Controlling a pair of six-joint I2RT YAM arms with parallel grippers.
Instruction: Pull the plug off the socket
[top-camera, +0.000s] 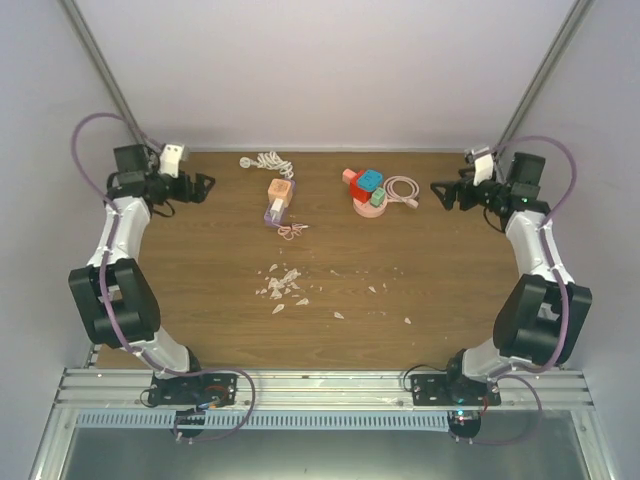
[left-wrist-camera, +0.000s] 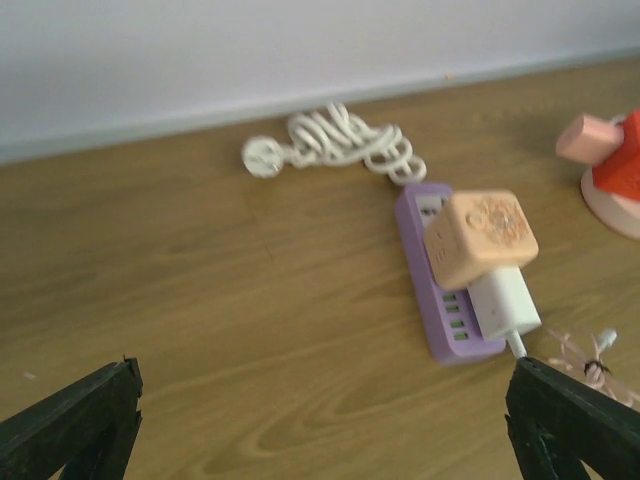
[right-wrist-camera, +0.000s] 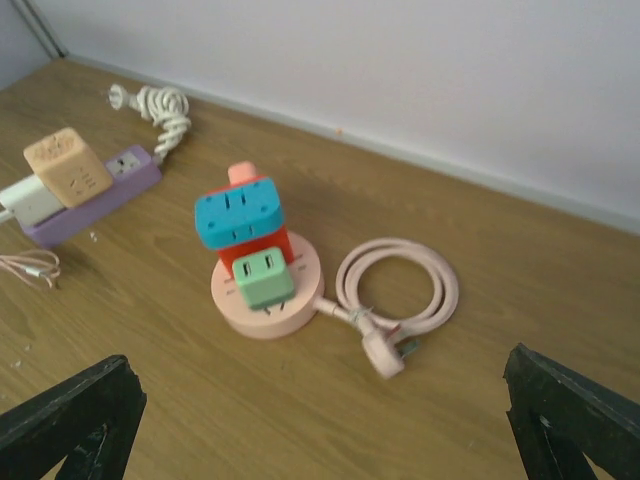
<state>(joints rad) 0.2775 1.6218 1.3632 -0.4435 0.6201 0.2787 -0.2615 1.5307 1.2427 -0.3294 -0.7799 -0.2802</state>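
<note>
A purple power strip (left-wrist-camera: 432, 285) lies at the back middle of the table (top-camera: 200, 280), with an orange cube adapter (left-wrist-camera: 480, 238) and a white charger plug (left-wrist-camera: 505, 305) plugged into it. It also shows in the top view (top-camera: 275, 213) and the right wrist view (right-wrist-camera: 95, 200). A round pink socket (right-wrist-camera: 265, 305) carries a blue adapter (right-wrist-camera: 235, 215), a red block (right-wrist-camera: 255, 245), a green plug (right-wrist-camera: 262, 278) and a pink plug (right-wrist-camera: 240, 172). My left gripper (top-camera: 205, 186) is open, far left of the strip. My right gripper (top-camera: 440, 193) is open, right of the pink socket (top-camera: 370, 207).
A coiled white cord (left-wrist-camera: 335, 140) lies behind the strip. A coiled pink cord (right-wrist-camera: 400, 290) with its plug lies right of the round socket. A thin pinkish cable (top-camera: 292, 231) lies in front of the strip. Pale scraps (top-camera: 285, 285) are scattered mid-table.
</note>
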